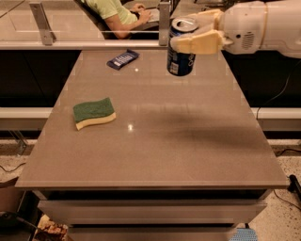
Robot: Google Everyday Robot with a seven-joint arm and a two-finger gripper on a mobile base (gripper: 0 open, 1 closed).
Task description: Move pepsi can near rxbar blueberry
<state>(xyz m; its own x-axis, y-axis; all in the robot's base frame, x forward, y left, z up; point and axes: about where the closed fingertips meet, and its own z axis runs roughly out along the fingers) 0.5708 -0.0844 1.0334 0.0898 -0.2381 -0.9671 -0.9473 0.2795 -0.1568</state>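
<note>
The pepsi can (180, 60), dark blue with a silver top, is held upright above the far right part of the table. My gripper (194, 33) comes in from the right, and its cream fingers (197, 43) are shut around the can's upper part. The rxbar blueberry (122, 59), a small flat navy bar with white lettering, lies on the table at the far edge, to the left of the can.
A green-and-yellow sponge (94, 113) lies on the left side of the grey table (155, 155). A metal rail with posts (164, 21) runs behind the far edge. A person in a green shirt (115, 12) sits beyond it.
</note>
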